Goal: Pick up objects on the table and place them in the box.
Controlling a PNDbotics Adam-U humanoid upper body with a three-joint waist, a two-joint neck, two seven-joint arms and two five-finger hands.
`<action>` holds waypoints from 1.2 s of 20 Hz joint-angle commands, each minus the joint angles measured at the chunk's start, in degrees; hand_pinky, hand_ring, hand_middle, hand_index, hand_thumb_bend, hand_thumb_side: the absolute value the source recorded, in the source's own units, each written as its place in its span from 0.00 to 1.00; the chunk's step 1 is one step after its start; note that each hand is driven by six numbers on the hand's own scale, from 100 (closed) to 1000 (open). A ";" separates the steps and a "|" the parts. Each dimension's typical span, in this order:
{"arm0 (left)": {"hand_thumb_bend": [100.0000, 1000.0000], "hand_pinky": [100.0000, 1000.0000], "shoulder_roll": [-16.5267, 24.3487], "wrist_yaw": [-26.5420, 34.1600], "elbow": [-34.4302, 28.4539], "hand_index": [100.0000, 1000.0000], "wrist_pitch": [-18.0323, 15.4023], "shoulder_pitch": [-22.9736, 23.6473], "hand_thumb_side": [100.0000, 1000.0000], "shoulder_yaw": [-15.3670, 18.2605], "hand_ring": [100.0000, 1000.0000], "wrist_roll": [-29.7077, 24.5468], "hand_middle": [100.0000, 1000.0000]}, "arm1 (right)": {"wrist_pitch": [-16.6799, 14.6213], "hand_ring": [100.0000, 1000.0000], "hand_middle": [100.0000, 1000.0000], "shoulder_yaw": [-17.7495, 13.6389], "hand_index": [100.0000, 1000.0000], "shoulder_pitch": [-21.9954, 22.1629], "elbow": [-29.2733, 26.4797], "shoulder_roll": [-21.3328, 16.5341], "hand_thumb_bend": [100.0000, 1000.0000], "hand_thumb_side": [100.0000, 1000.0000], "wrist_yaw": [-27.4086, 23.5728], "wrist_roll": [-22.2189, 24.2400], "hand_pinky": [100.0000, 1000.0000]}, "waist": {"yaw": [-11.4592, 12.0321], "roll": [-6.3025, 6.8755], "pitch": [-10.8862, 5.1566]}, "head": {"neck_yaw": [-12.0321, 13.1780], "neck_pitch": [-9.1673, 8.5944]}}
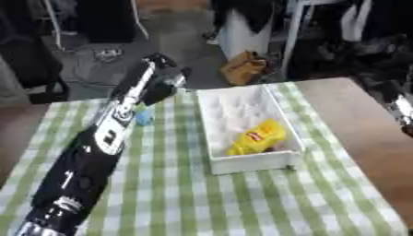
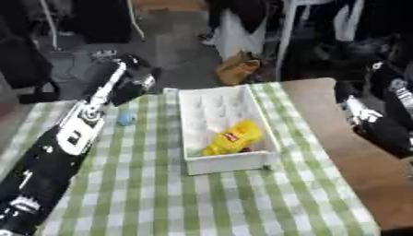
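A white box (image 1: 216, 124) stands on the green checked tablecloth (image 1: 209, 198) at the middle right, with a yellow packet (image 1: 258, 137) lying in its near half. A small light blue object (image 2: 126, 119) lies on the cloth left of the box. My left arm stretches from the lower left to the table's far edge, and my left hand (image 1: 165, 73) hangs above and beyond the blue object, its fingers too blurred to read. My right arm (image 2: 379, 115) shows at the right edge beside the table; its hand is above the tabletop.
Bare brown tabletop (image 1: 355, 124) runs along the right of the cloth. Beyond the far edge are a tan bag (image 1: 242, 68) on the floor, chair legs and dark clutter.
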 commanded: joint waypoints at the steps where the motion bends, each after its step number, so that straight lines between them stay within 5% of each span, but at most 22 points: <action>1: 0.37 0.73 3.21 6.61 -9.33 0.79 0.62 2.99 0.91 2.63 0.80 3.94 0.77 | -0.03 0.76 0.75 -0.88 0.95 -0.53 -0.14 -2.00 0.13 0.49 0.55 -0.60 0.71 | 0.39 -0.02 -0.41 | -0.47 1.63; 8: 0.32 0.74 2.21 8.53 -16.13 0.79 0.99 6.13 0.94 4.33 0.81 5.87 0.77 | -0.40 0.77 0.76 -1.25 0.95 -0.89 -0.32 -2.21 0.10 0.50 0.72 -1.72 0.71 | 3.76 0.43 1.11 | 0.07 2.95; 11: 0.32 0.74 1.19 8.09 -18.04 0.79 0.80 5.13 0.93 4.37 0.81 5.51 0.77 | -0.01 0.77 0.76 -2.31 0.94 -2.31 -0.52 -2.29 0.09 0.50 1.24 -3.15 0.71 | 7.01 0.66 4.93 | 0.14 1.77; 16: 0.31 0.74 0.23 8.00 -20.33 0.79 0.80 4.54 0.92 4.44 0.80 5.04 0.76 | 0.39 0.77 0.76 -2.80 0.94 -3.31 -1.28 -2.34 0.09 0.50 2.10 -4.23 0.71 | 9.51 0.94 9.10 | 0.33 1.20; 24: 0.30 0.74 -1.48 8.12 -22.81 0.78 0.90 4.94 0.92 4.38 0.79 4.36 0.74 | 0.74 0.77 0.76 -3.11 0.94 -3.86 -1.92 -2.00 0.08 0.50 3.21 -4.72 0.70 | 8.36 1.89 12.17 | -0.59 1.33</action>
